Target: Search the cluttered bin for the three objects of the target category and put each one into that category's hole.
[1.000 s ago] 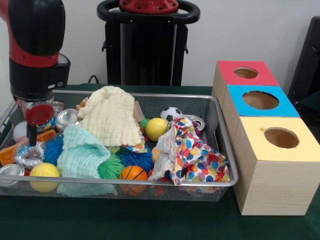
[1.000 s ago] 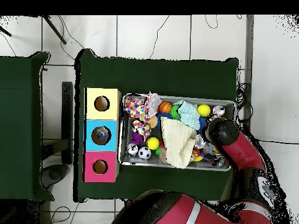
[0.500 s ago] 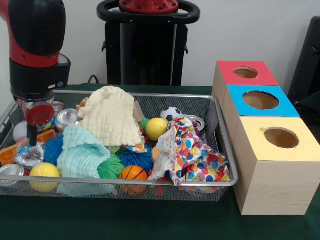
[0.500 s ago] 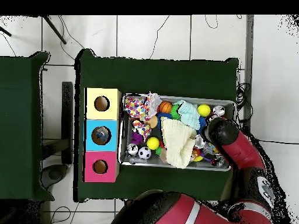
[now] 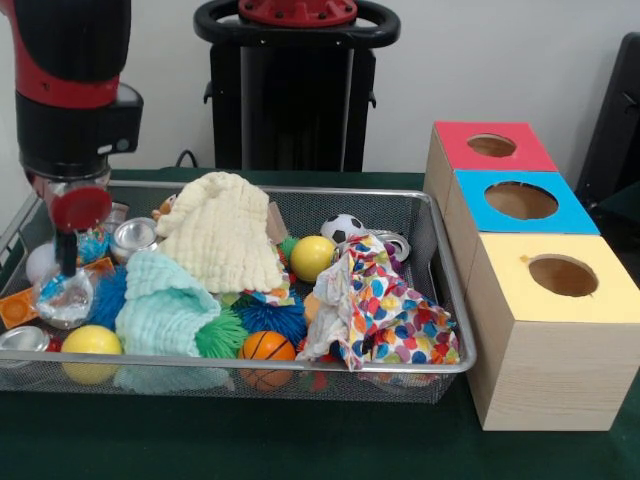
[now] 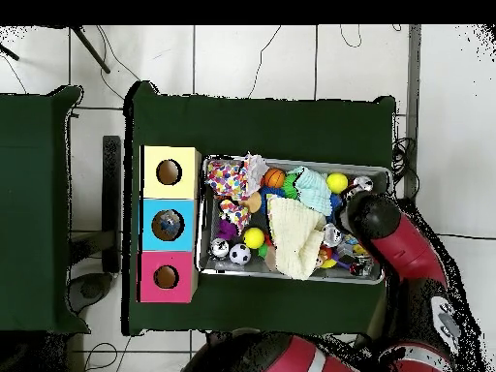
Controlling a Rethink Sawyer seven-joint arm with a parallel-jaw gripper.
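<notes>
Now the pincer (image 5: 66,285), hanging from the red and black arm (image 5: 70,90) at the left end of the wire bin (image 5: 440,250) in the front view, is pinched on a crumpled clear plastic bag (image 5: 63,300), and it sits a little higher than it did a second ago: the bag has come off the clutter it lay in and now hangs just above the orange piece (image 5: 20,308) and beside the blue spiky ball (image 5: 108,292). Close round it: a yellow ball (image 5: 90,340) in the near corner, a silver can (image 5: 132,238) behind, a white ball (image 5: 40,262) against the bin's end wall. Outward: mint cloth (image 5: 165,305), cream cloth (image 5: 225,232) heaped mid-bin, small basketball (image 5: 266,346), second yellow ball (image 5: 311,256), soccer ball (image 5: 343,228), spotted cloth (image 5: 385,315) at the right end. Beyond the bin on the green counter (image 5: 300,440) stand three boxes in a row, yellow box (image 5: 560,330) nearest, blue box (image 5: 520,205), red box (image 5: 490,150), each with a round hole on top. Overhead, the arm covers the bin's end farthest from the boxes. Judgement: the lift looks begun, so a plastic bag is likely the target sort; the carry must cross the whole bin to reach a hole, and which hole takes bags I cannot tell. Risk: the crumpled bag could slip from so small a pinch.
</notes>
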